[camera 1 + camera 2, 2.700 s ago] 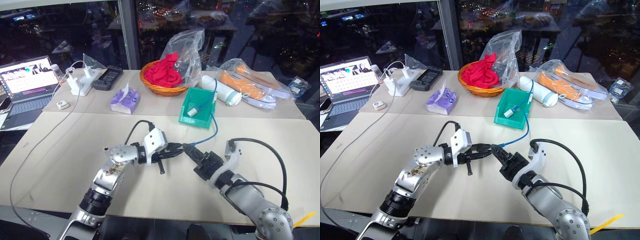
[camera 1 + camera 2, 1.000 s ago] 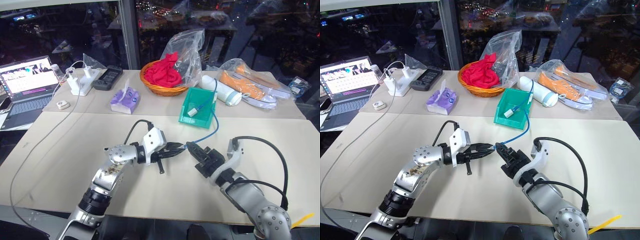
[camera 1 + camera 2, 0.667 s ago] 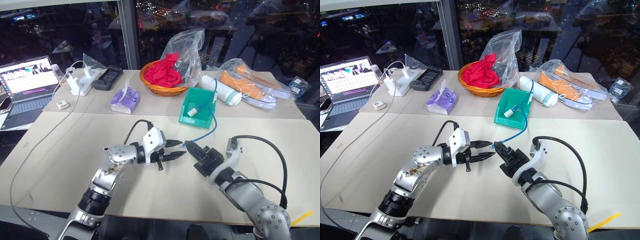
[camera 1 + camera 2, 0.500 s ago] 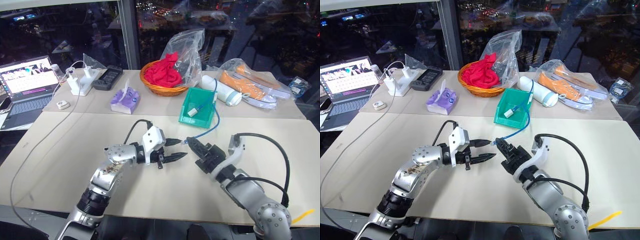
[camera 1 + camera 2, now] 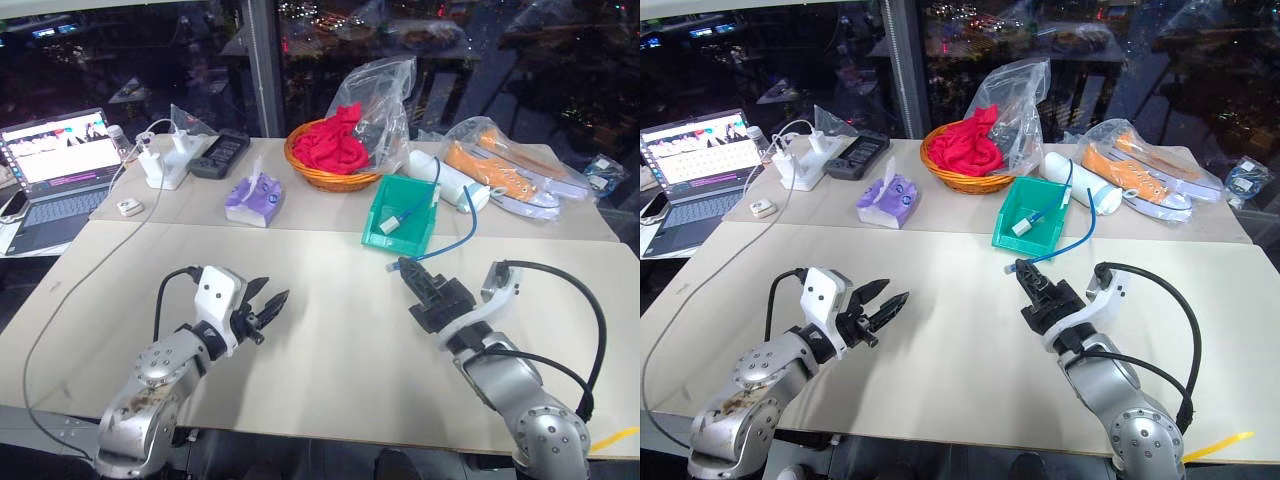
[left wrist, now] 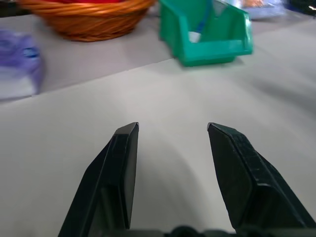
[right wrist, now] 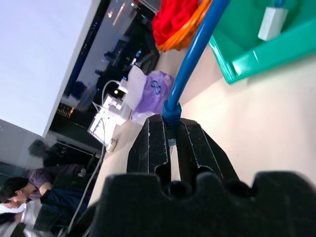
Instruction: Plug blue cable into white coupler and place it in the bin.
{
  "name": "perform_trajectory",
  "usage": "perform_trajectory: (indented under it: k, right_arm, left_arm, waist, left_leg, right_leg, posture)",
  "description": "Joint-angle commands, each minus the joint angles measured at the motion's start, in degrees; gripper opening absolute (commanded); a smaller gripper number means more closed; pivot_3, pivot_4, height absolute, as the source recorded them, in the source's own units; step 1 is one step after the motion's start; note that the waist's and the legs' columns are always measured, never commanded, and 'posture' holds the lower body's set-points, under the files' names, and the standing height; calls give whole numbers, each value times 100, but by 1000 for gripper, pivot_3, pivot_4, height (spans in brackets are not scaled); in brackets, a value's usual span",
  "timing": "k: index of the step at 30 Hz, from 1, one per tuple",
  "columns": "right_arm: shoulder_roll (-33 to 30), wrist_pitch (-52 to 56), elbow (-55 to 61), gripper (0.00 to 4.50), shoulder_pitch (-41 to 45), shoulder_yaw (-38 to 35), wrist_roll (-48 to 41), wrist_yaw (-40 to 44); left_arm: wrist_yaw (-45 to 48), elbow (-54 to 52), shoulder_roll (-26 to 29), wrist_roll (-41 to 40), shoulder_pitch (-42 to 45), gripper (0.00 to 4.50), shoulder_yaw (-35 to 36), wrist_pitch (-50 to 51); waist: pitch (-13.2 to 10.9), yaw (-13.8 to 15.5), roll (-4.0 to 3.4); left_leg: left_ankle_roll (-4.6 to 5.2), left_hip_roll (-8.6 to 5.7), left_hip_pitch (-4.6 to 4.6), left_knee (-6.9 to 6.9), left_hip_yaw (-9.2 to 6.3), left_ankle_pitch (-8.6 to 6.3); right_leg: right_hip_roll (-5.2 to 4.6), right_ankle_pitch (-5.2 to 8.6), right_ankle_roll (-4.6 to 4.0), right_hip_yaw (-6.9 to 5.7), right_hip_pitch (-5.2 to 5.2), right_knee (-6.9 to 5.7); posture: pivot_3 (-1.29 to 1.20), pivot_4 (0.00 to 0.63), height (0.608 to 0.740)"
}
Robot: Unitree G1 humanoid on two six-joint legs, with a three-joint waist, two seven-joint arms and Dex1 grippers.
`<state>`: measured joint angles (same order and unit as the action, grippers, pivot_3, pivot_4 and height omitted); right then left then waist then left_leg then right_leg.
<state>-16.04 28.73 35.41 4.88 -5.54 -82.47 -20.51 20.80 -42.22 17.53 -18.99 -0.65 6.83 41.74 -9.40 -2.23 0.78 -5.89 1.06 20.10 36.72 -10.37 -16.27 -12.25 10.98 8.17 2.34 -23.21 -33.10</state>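
Observation:
The teal bin (image 5: 378, 205) stands at the middle back of the table with the white coupler (image 5: 390, 224) lying inside. The blue cable (image 5: 462, 222) meets the coupler, arcs out over the bin's right side and comes down to my right gripper (image 5: 400, 266), which is shut on its free plug end just in front of the bin. The right wrist view shows the cable (image 7: 195, 49) rising from between the closed fingers toward the bin (image 7: 256, 54). My left gripper (image 5: 268, 300) is open and holds nothing, well to the left; its view shows both fingertips (image 6: 127, 131) apart.
An orange basket (image 5: 330, 165) with red cloth, a purple tissue pack (image 5: 250, 198), white charger blocks (image 5: 165, 165) and a laptop (image 5: 55, 170) line the back left. A white cylinder (image 5: 440, 175) and bagged orange shoes (image 5: 500, 170) lie right of the bin. A person (image 7: 29, 182) sits far off.
My left gripper let go of the cable end, opened, and swung away to the left. The right gripper kept hold of the cable and lifted slightly toward the bin.

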Motion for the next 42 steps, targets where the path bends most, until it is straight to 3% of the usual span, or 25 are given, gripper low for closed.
perform_trajectory:
  k: [1,5,10,13,17,26,34,36,42]
  right_arm:
    - [57,-51,-81,0,178,-132,-236,196]
    - [118,-3,-257,0,229,-107,-311,268]
    - [201,75,-423,0,301,-22,-370,320]
    - [230,104,-474,0,375,-9,-375,346]
    - [266,120,-543,0,473,-10,-359,361]
    - [299,98,-463,0,491,-100,-374,291]
    - [324,90,-419,0,448,-139,-353,272]
    - [337,87,-413,0,449,-130,-341,264]
    - [334,88,-417,0,502,-131,-304,242]
  left_arm:
    - [-965,-561,-436,234,-332,2393,189,350]
    - [-1595,-513,-811,488,-617,2393,419,312]
    - [-1629,-196,-933,455,-949,2393,600,46]
    - [-1541,100,-837,500,-939,3057,593,-146]
    - [-1523,871,-758,596,-686,4471,636,-485]
    - [-1393,2201,-652,686,-99,4471,575,-1159]
    - [-1380,2467,-646,643,286,4471,512,-1185]
    - [-1424,2414,-688,613,355,4060,508,-1109]
    - [-1437,2330,-779,541,422,2004,436,-991]
  waist:
    - [0,-17,0]
    - [0,-21,0]
    - [0,-11,0]
    - [0,-3,0]
    - [0,0,-1]
    - [1,-16,-1]
    - [1,-22,-2]
    - [1,-26,-2]
    - [1,-33,-1]
  left_leg:
    - [0,0,-4,0,1,0]
    - [1,1,-6,0,0,0]
    - [2,1,-3,1,1,-1]
    - [2,1,-1,2,0,-1]
    - [3,2,-2,2,0,-1]
    - [2,1,-2,2,0,-1]
    - [1,1,-3,2,0,0]
    - [0,1,-3,2,1,0]
    - [0,1,-3,2,0,0]
  right_leg:
    - [0,0,-1,2,0,-1]
    - [3,2,-4,2,1,-4]
    - [3,3,-6,1,-1,-1]
    - [3,3,-6,1,-1,-2]
    - [3,3,-7,0,-1,-3]
    - [3,3,-7,0,-1,-3]
    - [3,3,-6,0,-1,-4]
    - [3,3,-6,0,-1,-4]
    - [3,3,-6,0,-1,-3]
  posture:
    - [0,150,740]
    - [0,150,740]
    - [0,150,740]
    - [0,150,740]
    - [0,150,740]
    - [0,150,740]
    - [0,150,740]
    - [0,150,740]
    - [0,150,740]
